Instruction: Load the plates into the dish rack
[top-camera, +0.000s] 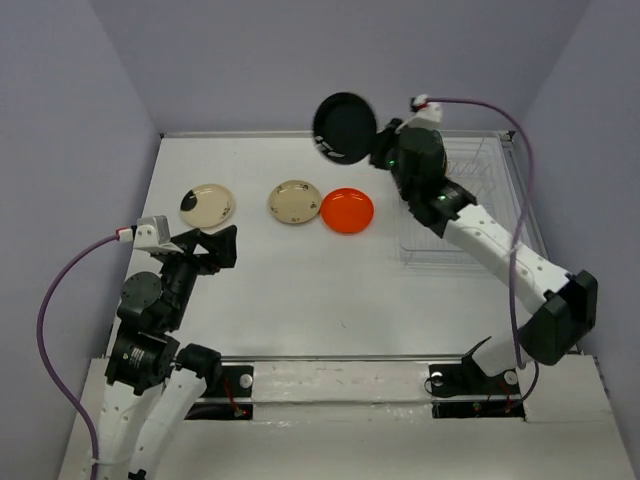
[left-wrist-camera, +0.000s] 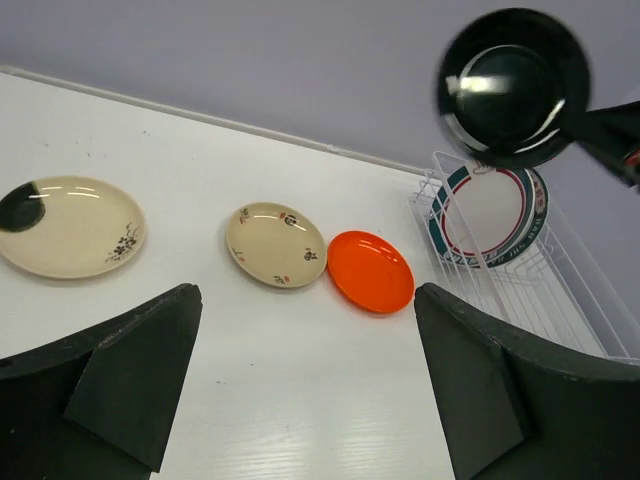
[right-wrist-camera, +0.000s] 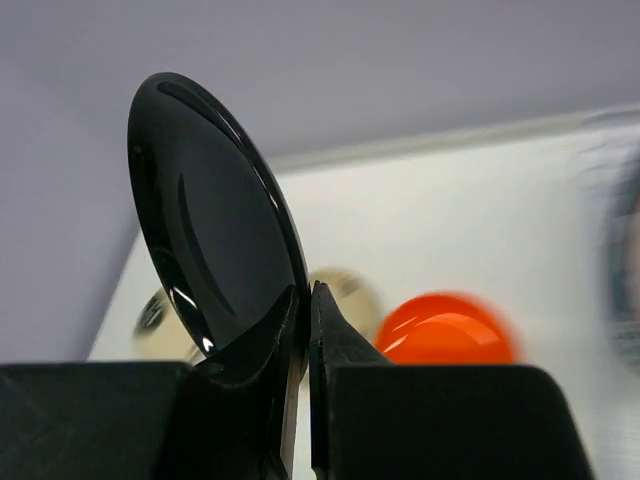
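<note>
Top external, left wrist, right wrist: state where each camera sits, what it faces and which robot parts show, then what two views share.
Top external: above and behind the bases, looking down on the table; both arms show.
Left wrist: raised over the table, facing the dish rack; the open left gripper frames it.
Right wrist: raised, looking along the right gripper, shut on the black plate's rim.
Shared: both wrist views show the black plate and the orange plate.
</note>
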